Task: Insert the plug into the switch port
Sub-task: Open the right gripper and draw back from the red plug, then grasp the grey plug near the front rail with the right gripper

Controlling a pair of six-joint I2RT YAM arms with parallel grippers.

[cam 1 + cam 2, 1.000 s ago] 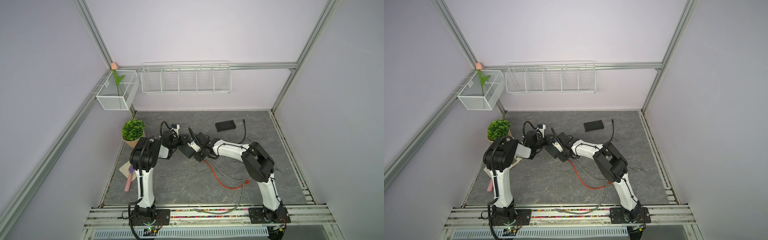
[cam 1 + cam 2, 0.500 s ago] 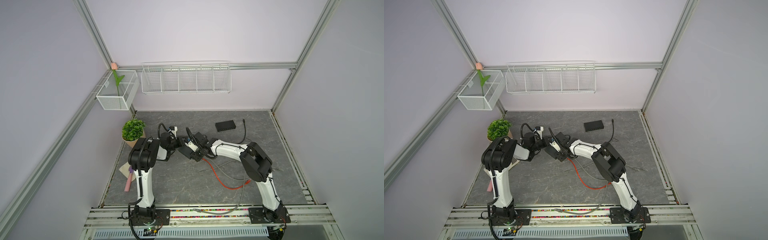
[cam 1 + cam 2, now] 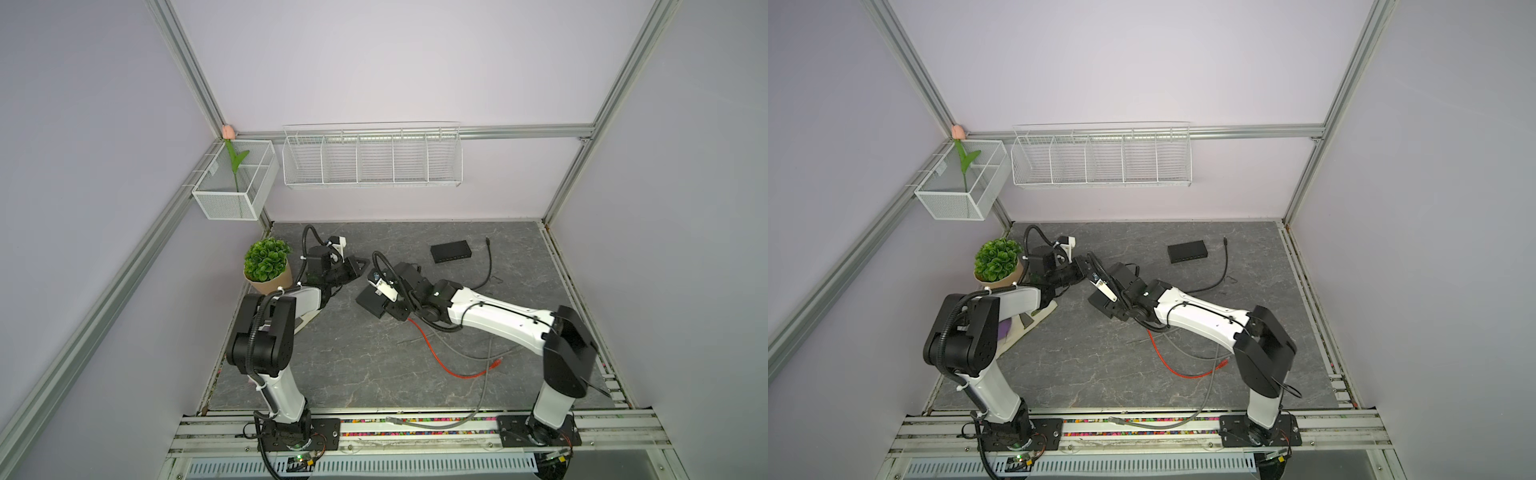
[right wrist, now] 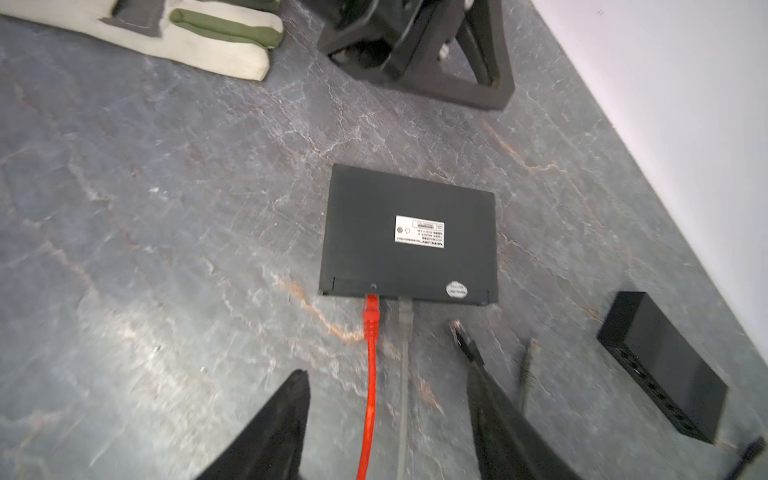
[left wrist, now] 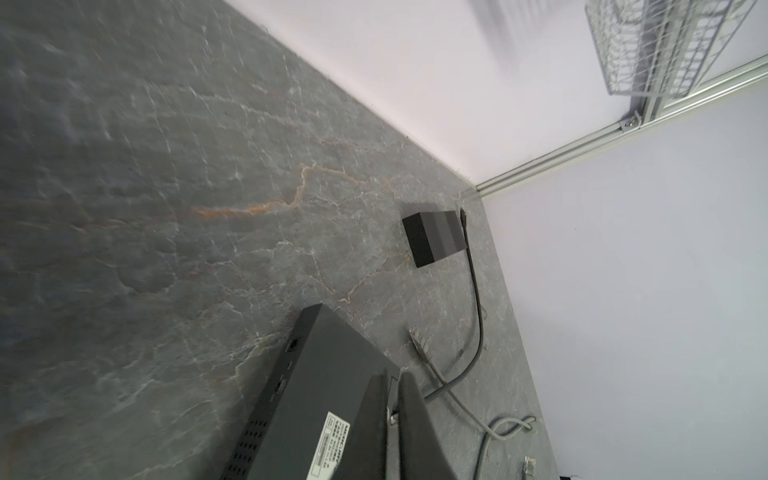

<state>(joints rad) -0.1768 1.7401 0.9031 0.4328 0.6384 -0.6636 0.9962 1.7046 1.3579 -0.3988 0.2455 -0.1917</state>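
Tops overhead; wrists close (share switch (image 4: pixel 407 232)).

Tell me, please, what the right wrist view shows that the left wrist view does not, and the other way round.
Only the right wrist view: the red cable entering one edge of the switch, a cream-and-green fabric pad, and the open right gripper.
Only the left wrist view: the wire basket and the aluminium frame on the wall.
Both: the labelled switch, a second black box and the grey stone table.
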